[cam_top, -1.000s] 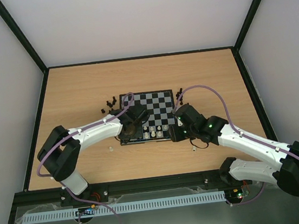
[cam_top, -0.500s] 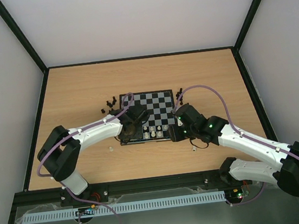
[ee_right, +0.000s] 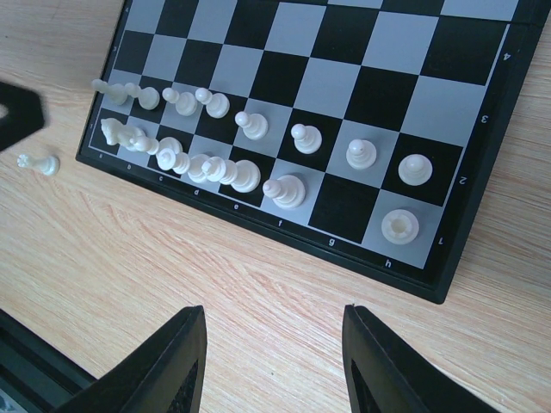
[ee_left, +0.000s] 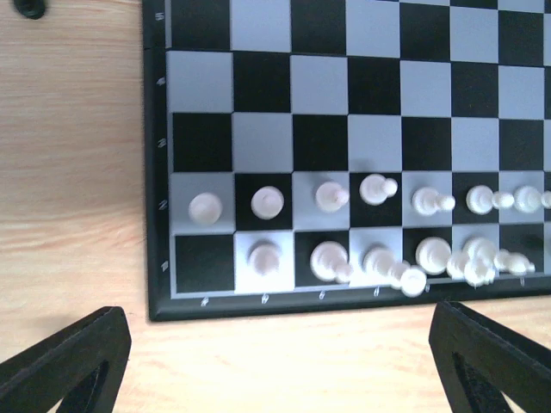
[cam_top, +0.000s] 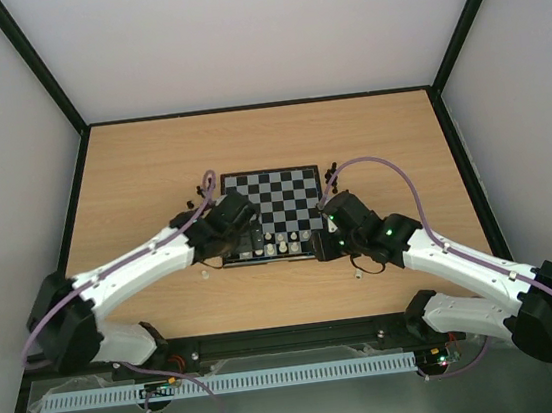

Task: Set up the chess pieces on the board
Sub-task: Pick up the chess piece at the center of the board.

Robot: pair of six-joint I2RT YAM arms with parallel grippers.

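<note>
Chess pieces: pale set filling most of the two near rows of the board, black set waiting off its far corners on the table. Within the last second, went from pinched shut to wide apart at the left gripper, nothing between the jaws now. Swung the left arm out leftward as well, yet kept the claw just above the board's near-left corner. Reads as a release: most likely one more pale piece set on the back row, next to the corner square. Leaves that corner square bare, and a second back-row square bare near the right end, as seen from the right wrist. Just left of the board, on the wood, one stray pale piece, a likely next pick. No change at the right gripper: part-way apart, empty, hovering off the near-right corner. Still to place, by this look: the last pale pieces and the whole black set
</note>
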